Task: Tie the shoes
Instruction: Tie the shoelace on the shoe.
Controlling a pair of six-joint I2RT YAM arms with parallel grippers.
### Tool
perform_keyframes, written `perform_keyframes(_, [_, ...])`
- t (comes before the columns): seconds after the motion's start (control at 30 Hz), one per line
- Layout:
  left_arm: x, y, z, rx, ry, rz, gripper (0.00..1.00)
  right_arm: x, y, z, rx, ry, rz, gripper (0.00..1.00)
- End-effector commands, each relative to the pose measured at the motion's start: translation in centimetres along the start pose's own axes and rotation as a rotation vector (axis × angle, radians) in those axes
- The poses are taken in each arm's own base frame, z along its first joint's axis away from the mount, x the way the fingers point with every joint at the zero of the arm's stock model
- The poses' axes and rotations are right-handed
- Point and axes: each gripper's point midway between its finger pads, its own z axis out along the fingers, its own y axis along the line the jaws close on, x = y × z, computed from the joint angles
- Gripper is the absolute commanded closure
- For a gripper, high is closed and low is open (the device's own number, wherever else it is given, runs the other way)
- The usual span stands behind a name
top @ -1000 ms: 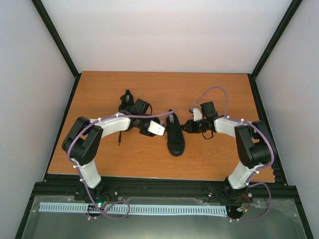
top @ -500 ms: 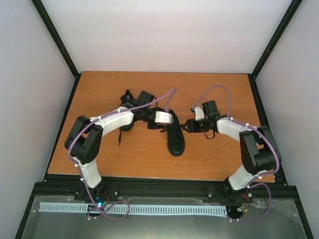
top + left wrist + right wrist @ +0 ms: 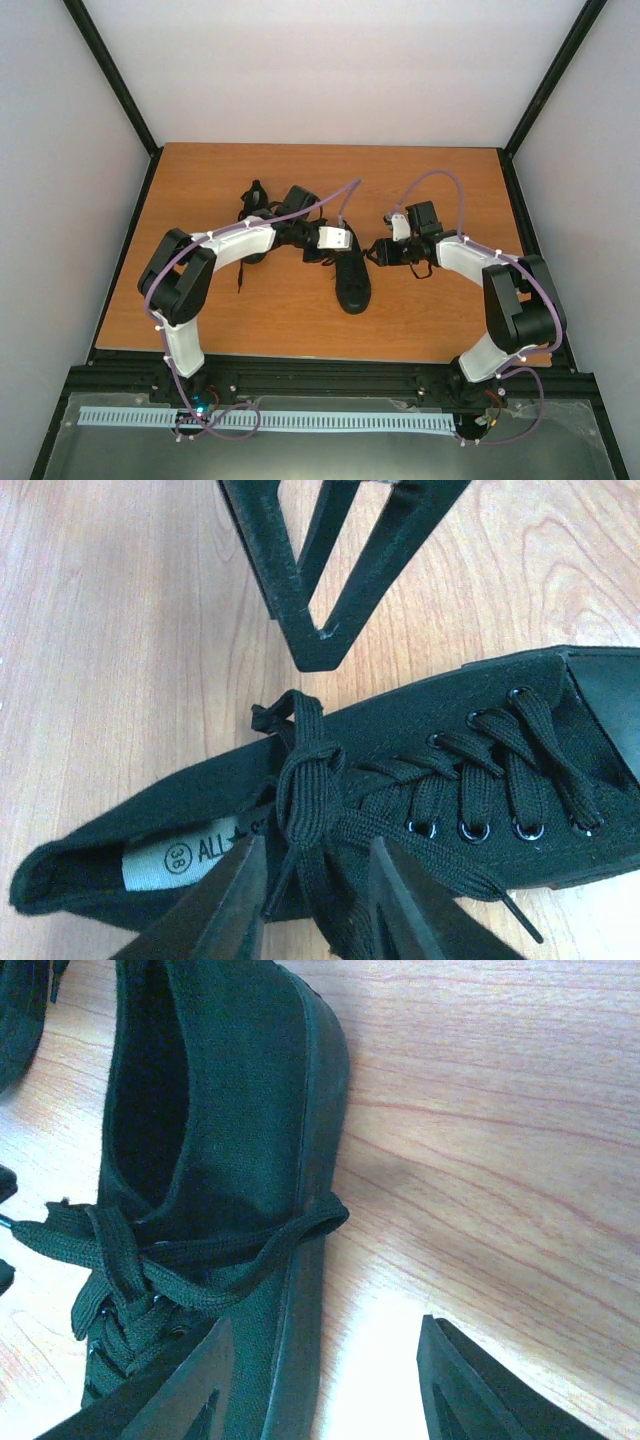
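Left hand [image 3: 320, 850]: your fingers stand apart and hold nothing. They straddle the lace strands that trail down from the knot [image 3: 305, 770], and a gap shows on either side of those strands. You cannot tell from the wrist view whether either finger touches the lace.

The near shoe [image 3: 430, 740] lies directly under and just ahead of this hand, on its sole. Its toe is off to the hand's right and its open heel to the left. The knot sits just beyond your fingertips, at the top of the lacing, with a loop and long ends. The tongue label [image 3: 180, 858] shows inside the opening, beside your left finger.

Right hand [image 3: 328, 1322]: the fingers are spread wide with nothing between them except the edge of the sole and bare desk [image 3: 500, 1160]. The same shoe lies ahead and to the left of this hand. One lace loop [image 3: 312, 1220] drapes over the shoe's side towards you, just ahead of the fingers and apart from them.

In the top view the two hands face each other across this shoe, the left one over the lacing and the right one close beside it.

The second shoe [image 3: 254, 200] lies behind your left arm, well apart from both hands and partly hidden by the arm. A loose lace [image 3: 240, 275] trails from it towards the near edge.
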Motion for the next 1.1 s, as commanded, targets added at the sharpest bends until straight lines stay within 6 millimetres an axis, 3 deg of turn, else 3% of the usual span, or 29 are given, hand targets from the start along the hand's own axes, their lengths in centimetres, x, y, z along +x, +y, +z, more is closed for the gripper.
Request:
perform_keyframes(0.0, [-2.4, 0.8, -0.3, -0.012, -0.071, 0.025, 0.78, -0.2, -0.1, -0.5, 0.008, -0.02, -0.011, 0.47])
perform_keyframes(0.07, [-2.5, 0.6, -0.6, -0.011, -0.072, 0.029, 0.94, -0.2, -0.3, -0.6, 0.011, -0.024, 0.001, 0.47])
perform_keyframes(0.13, [-2.6, 0.1, -1.1, 0.004, -0.065, 0.041, 0.99, -0.6, -0.4, -0.9, -0.002, -0.043, 0.023, 0.47])
perform_keyframes(0.3, [-0.9, -2.0, -2.0, 0.053, 0.016, 0.016, 0.99, -2.0, 0.8, -1.7, -0.133, -0.123, 0.072, 0.46])
perform_keyframes(0.4, [0.0, -2.4, -2.2, 0.049, 0.048, 0.013, 0.99, -2.3, 1.8, -1.3, -0.22, -0.13, 0.091, 0.44])
perform_keyframes(0.67, [1.7, -4.0, -2.3, 0.076, 0.091, 0.013, 0.99, -3.2, 2.1, -0.3, -0.299, -0.169, 0.155, 0.39])
perform_keyframes(0.97, [2.0, -4.2, -2.2, 0.068, 0.092, 0.037, 0.99, -3.7, 1.5, 1.5, -0.338, -0.179, 0.247, 0.4])
perform_keyframes(1.07, [1.3, -3.3, -2.5, 0.029, 0.078, 0.052, 0.87, -3.5, 1.7, 1.4, -0.35, -0.172, 0.247, 0.43])
